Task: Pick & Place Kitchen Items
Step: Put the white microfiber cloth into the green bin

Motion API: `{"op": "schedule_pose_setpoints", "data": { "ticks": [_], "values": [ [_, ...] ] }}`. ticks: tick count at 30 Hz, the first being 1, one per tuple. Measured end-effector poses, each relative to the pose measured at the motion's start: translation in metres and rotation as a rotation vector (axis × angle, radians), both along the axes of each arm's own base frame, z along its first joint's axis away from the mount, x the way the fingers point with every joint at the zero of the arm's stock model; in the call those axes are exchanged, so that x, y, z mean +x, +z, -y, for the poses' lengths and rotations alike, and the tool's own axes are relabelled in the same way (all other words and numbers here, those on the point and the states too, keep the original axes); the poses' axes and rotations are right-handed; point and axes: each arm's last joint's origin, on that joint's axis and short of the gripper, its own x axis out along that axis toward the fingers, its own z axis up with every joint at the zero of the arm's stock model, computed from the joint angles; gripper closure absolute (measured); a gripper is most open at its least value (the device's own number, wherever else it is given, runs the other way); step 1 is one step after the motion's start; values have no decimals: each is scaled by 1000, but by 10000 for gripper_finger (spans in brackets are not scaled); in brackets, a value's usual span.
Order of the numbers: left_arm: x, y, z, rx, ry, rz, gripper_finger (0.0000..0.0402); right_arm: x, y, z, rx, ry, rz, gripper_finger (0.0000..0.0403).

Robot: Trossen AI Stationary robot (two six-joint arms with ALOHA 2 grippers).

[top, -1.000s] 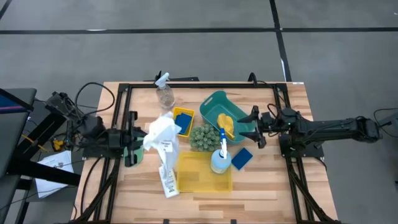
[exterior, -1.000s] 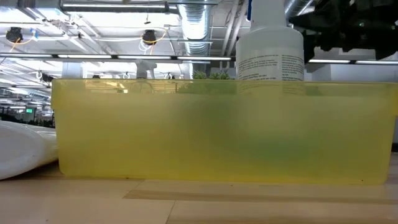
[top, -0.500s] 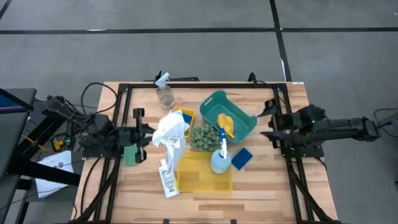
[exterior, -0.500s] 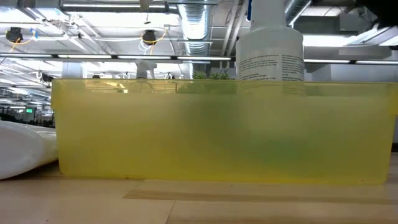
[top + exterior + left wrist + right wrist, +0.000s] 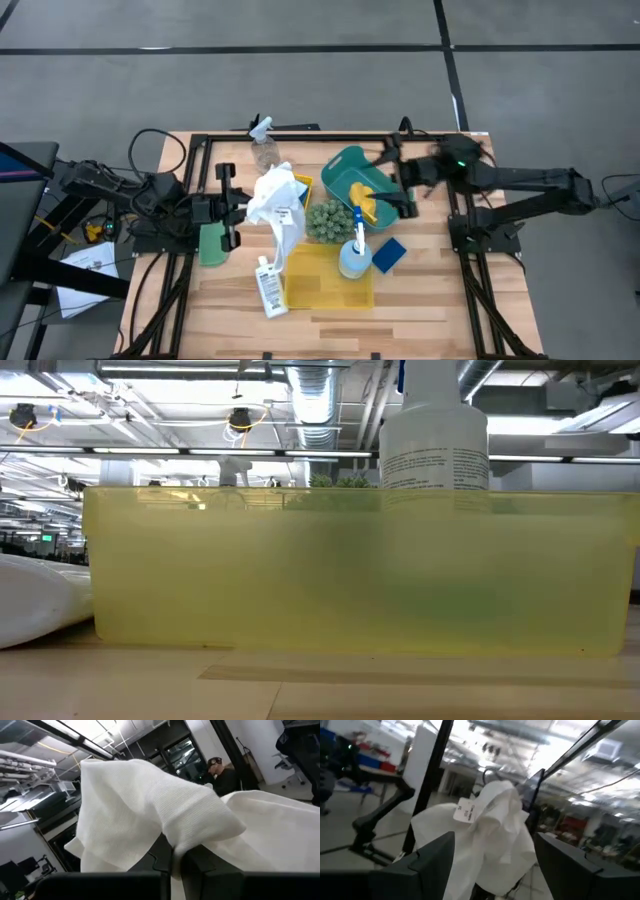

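High view: slatted wooden table (image 5: 430, 300) under a black tube frame. One crumpled white woven cloth (image 5: 276, 195) lifted above the table's left-centre, pinched in the closed left gripper (image 5: 236, 205). One white printed bottle lying beside one translucent yellow plastic tray (image 5: 325, 280). One clear spray bottle with white trigger (image 5: 264, 148) near the far edge. One small yellow bin (image 5: 297, 186) partly under the cloth. One teal plastic basket (image 5: 357, 170) holding a yellow piece (image 5: 364, 199). One green bumpy ball (image 5: 325, 219). One round white bottle with blue top (image 5: 354, 257), just beside one blue square sponge (image 5: 388, 254). Right gripper (image 5: 393, 182) over the basket, jaws spread, empty.

Low view: hazy yellow tray wall across the frame, white labelled bottle behind, white bottle lying at the left edge.

Left wrist view: ribbed, waffle-knit cloth draped over dark fingers (image 5: 200, 862), clamped shut on it.

Right wrist view: two dark fingers (image 5: 432, 857) wide apart, cloth with one small sewn tag (image 5: 466, 810) hanging beyond.
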Motion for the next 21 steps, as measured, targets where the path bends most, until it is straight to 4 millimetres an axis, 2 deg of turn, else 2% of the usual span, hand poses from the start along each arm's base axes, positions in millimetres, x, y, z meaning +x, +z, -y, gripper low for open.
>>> {"op": "schedule_pose_setpoints", "data": {
  "ticks": [5, 9, 16, 21],
  "values": [
    [0, 0, 1, 9, -31, 0, 392, 42, 12, 7, -20, 95, -58, 137],
    [0, -1, 4, 35, -109, 4, 393, 65, 17, 13, -27, 138, -77, 137],
    [7, -1, -1, 58, -95, 24, 393, 92, 30, 26, 26, 279, -126, 137],
    [22, 2, -11, 63, -78, 118, 393, 98, 45, 30, 38, 326, -110, 137]
  ]
}}
